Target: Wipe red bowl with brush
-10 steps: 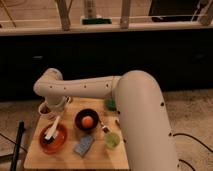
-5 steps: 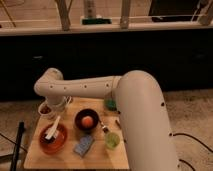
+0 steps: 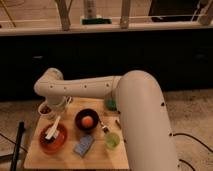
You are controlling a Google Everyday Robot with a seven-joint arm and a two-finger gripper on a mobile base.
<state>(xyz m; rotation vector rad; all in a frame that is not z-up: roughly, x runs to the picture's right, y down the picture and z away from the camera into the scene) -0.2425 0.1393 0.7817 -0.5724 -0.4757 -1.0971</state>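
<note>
over red bowl [image 3: 54,140], pincer [image 3: 56,111] hidden; brush [image 3: 52,128] inside.

A dimly lit room. A light wooden table [image 3: 70,159] sits near, on a pale speckled floor [image 3: 192,112]. Behind it runs a long dark cabinet front [image 3: 150,60] beneath a pale counter edge [image 3: 150,27]. Pale slanted window frames [image 3: 125,12] stand far above.

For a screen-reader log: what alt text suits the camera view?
A white robot arm reaches over a wooden table; its gripper is above the brush lying in the red bowl. Beside it: dark bowl, sponge.
</note>
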